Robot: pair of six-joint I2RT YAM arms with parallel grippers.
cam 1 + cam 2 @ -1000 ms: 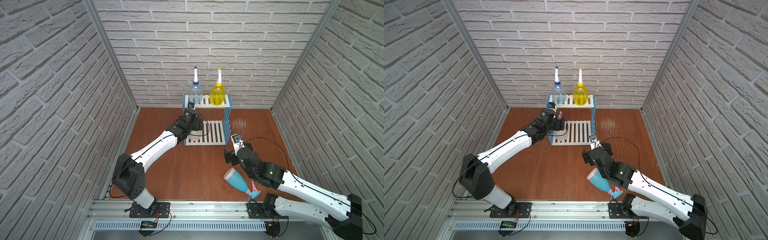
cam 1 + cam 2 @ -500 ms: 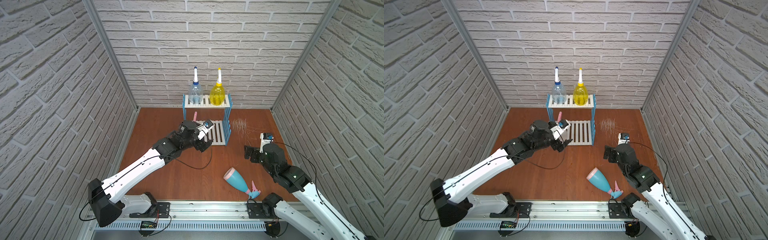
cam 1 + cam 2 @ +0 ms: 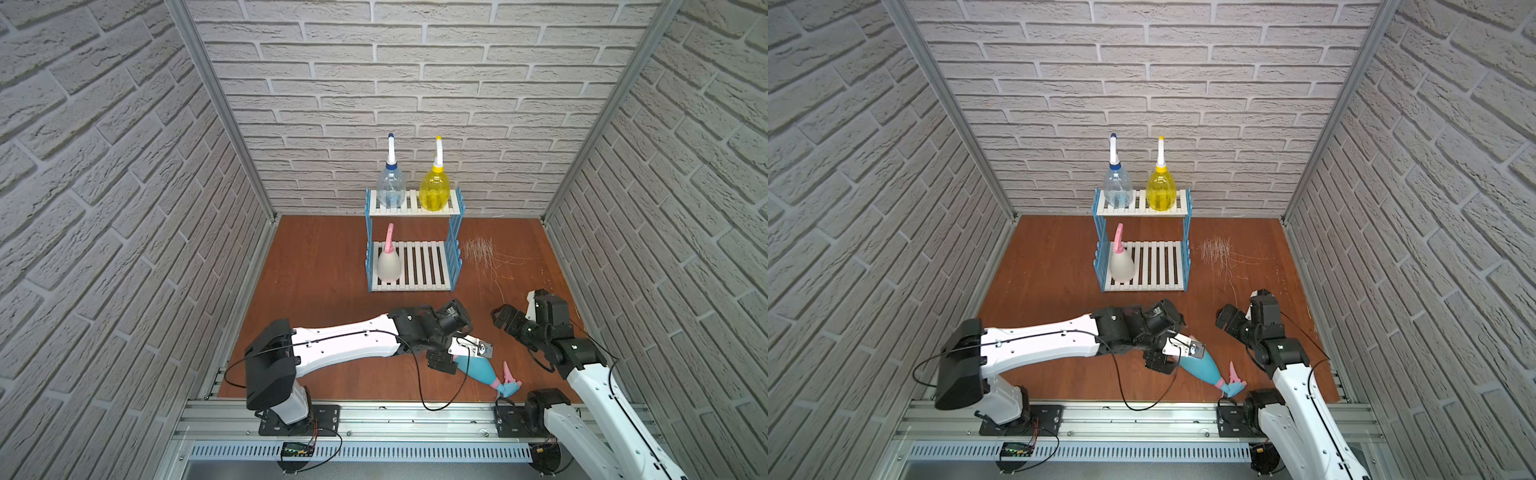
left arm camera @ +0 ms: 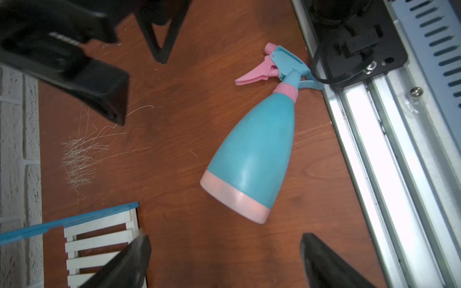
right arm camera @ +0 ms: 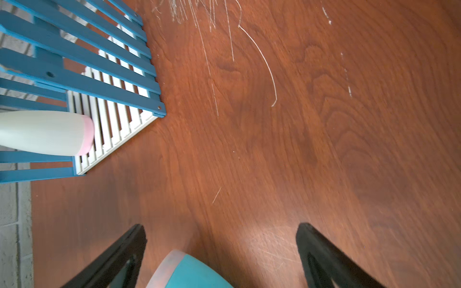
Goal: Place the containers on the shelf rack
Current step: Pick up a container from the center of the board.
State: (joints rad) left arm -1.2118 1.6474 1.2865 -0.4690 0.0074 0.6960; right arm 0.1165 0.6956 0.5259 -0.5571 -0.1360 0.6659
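Along the near edge, an aluminium rail from left to right. Just beyond it, right of centre, the light blue bottle on its side on the table: trigger head near-right, hard up to the rail's edge, pink-banded base far-left. Opaque body, pink collar and trigger, blue nozzle housing. Over the base end, the left gripper, spread wide, clasping nothing, both fingers clear of the bottle. Close to its right and a little farther off, the right gripper, equally wide and empty, above bare wood. Tight gap between the two; open wood on the left side and between the grippers and the rack. Right of the rack, a patch of pale scratches. Far centre, near the back wall, the shelf rack: cream-white bottle upright at the left of the lower shelf, remainder of that shelf free; clear bottle and yellow bottle upright side by side on top.
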